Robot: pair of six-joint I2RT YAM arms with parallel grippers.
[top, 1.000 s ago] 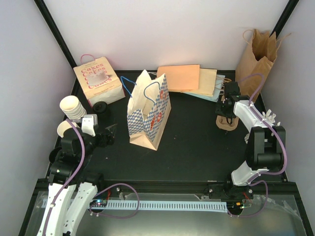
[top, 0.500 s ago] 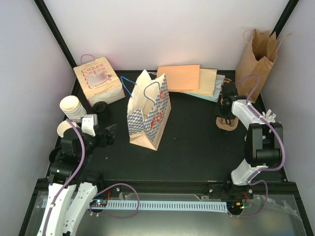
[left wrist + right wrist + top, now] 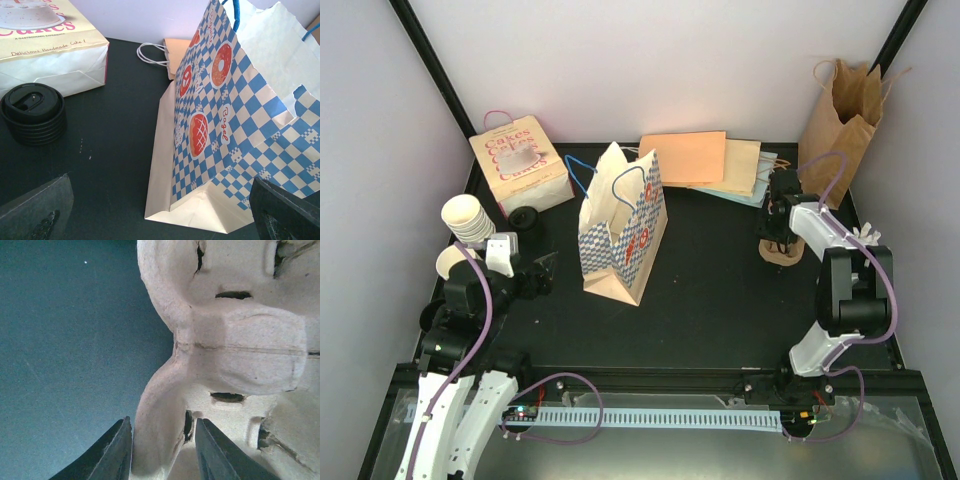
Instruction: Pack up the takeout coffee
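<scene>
Right arm was stretched to the table's far right with the wrist pointing down. The right gripper [image 3: 165, 445] was partly closed, straddling a rim lobe of the pulp carrier [image 3: 240, 355]. Left arm sat folded at left. The left gripper [image 3: 542, 270] was spread wide, holding nothing, facing the checkered bag [image 3: 225, 140]. Cups [image 3: 467, 218] were stacked at the left edge, with the black lids [image 3: 32, 112] near the cake box [image 3: 520, 165].

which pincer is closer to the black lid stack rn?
Left. The left pincer sits open just short of the lid stack, not touching it. The right pincer is far off to the right, straddling the cup tray's edge.
</scene>
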